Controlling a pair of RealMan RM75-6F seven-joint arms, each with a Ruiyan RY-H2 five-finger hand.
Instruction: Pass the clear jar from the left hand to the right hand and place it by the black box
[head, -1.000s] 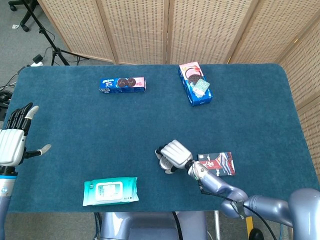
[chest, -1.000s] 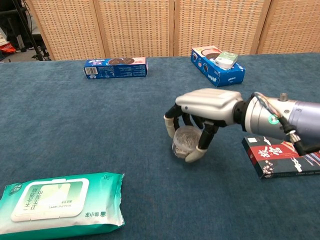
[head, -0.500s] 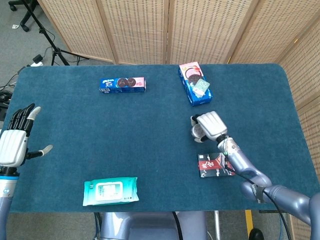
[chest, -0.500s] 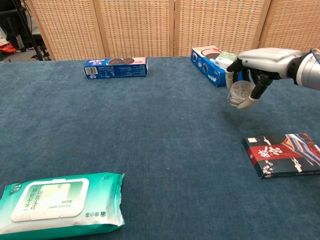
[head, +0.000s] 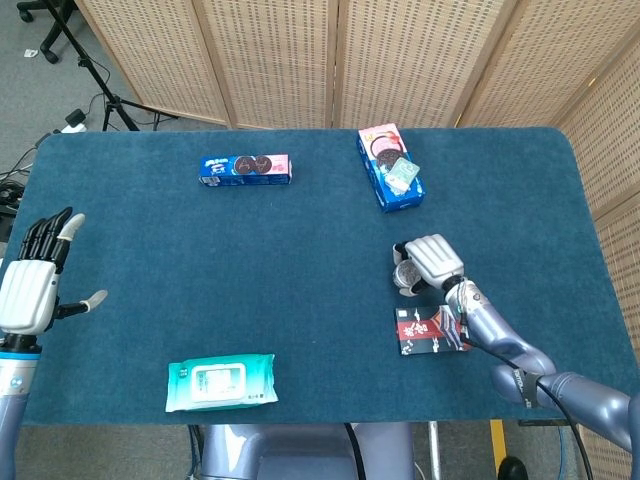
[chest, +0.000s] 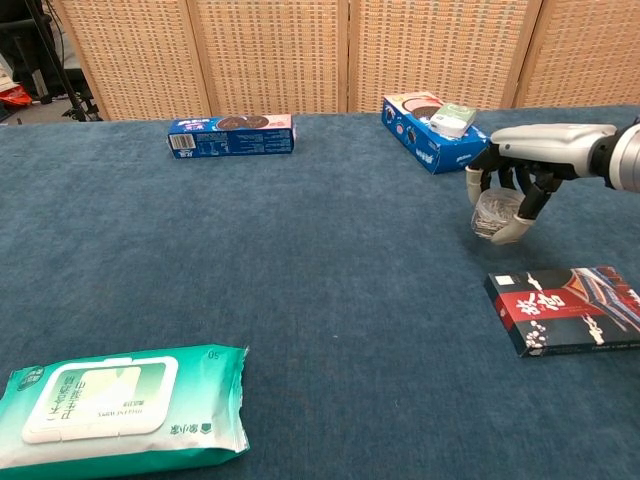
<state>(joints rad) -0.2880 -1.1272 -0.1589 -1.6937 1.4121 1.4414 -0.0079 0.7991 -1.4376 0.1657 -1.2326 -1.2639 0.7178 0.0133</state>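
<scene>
- Two hands in play, one doing the work: the right hand (chest: 530, 165) has its fingers curled down around the clear jar (chest: 496, 213), carrying it from above.
- Big swing across the last second: the jar went from mid-table up toward the far blue boxes, and has now come back down and nearer, to just beyond the black box (chest: 570, 308).
- That reads as the pick-up done and the placing step under way; what's left, by my judgement, is lowering and letting go beside the box.
- The left hand (head: 30, 285) hangs off the table's left edge, fingers spread, holding nothing, and has barely shifted in that time.
- The chest view gives the side-on look: the jar's clear body shows under the fingers, and it seems just off the blue table (chest: 300, 250), though I can't say for certain it isn't touching.
- The head view hides most of the jar beneath the hand but shows the layout: jar just beyond the box's far-left corner, apart from it.
- Only the head view catches the left hand; the chest view misses it entirely.
</scene>
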